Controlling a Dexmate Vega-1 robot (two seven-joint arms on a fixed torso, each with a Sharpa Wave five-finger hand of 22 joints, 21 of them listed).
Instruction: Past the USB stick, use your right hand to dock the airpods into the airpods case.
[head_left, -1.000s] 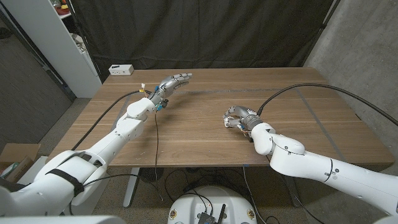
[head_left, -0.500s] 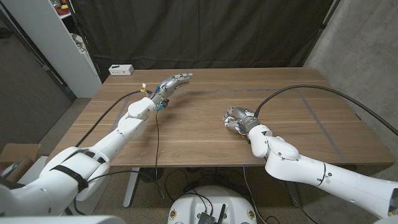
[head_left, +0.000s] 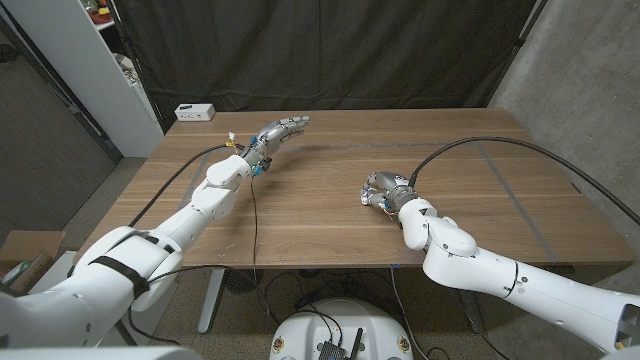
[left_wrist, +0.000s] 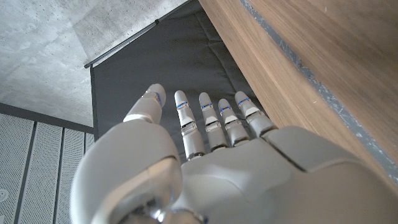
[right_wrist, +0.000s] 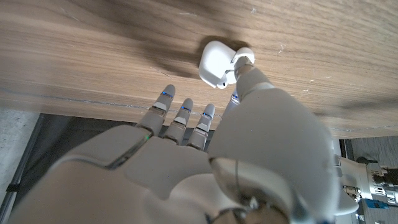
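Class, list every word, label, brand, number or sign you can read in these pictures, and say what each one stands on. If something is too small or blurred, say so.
No text can be read in any of the pictures.
White earbud case: plain, with no lettering on the side in view.
White box at the table's far left corner: dark marks, too small to read.
Shelf items at the upper left: too small and blurred to read.

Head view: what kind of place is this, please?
Probably a lab or workshop: a wooden table before a black curtain, bare concrete wall, and a white shelving unit at the side.
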